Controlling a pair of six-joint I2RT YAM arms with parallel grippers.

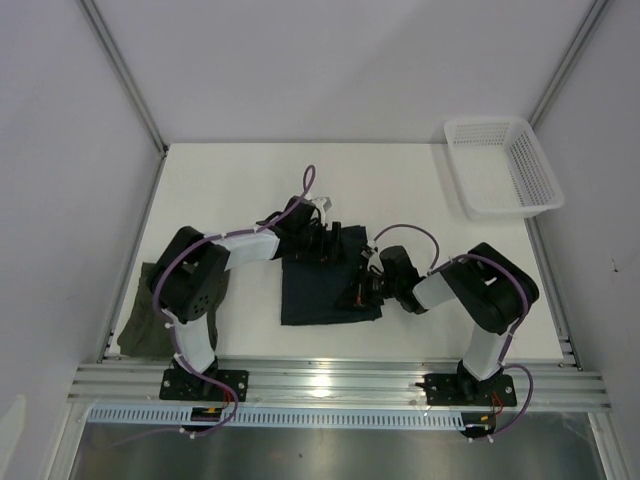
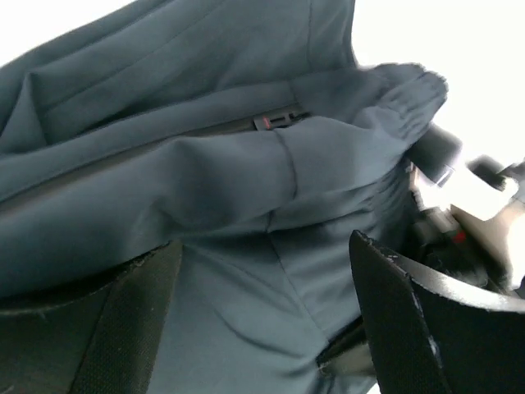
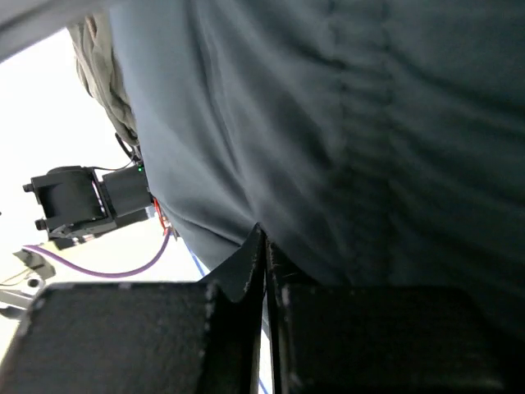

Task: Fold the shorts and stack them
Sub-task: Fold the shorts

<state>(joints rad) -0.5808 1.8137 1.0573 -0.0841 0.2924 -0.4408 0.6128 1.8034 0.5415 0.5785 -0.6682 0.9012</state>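
navy shorts [image 1: 322, 292] mid tabletop [image 1: 420, 200], olive shorts [image 1: 138, 318] at its left edge beside left arm [image 1: 195, 280]; left pincer [image 2: 258, 263] wide, astride navy cloth; right pincer [image 3: 264, 263] pressed together, empty at the navy shorts' edge

My gripper [image 2: 262, 271] hangs close over the dark navy-teal shorts [image 2: 205, 164], fingers [image 2: 402, 320] spread wide with rumpled cloth between them. A zip [image 2: 264, 122] with a red pull crosses the middle; white tabletop [image 2: 443, 33] shows top right.
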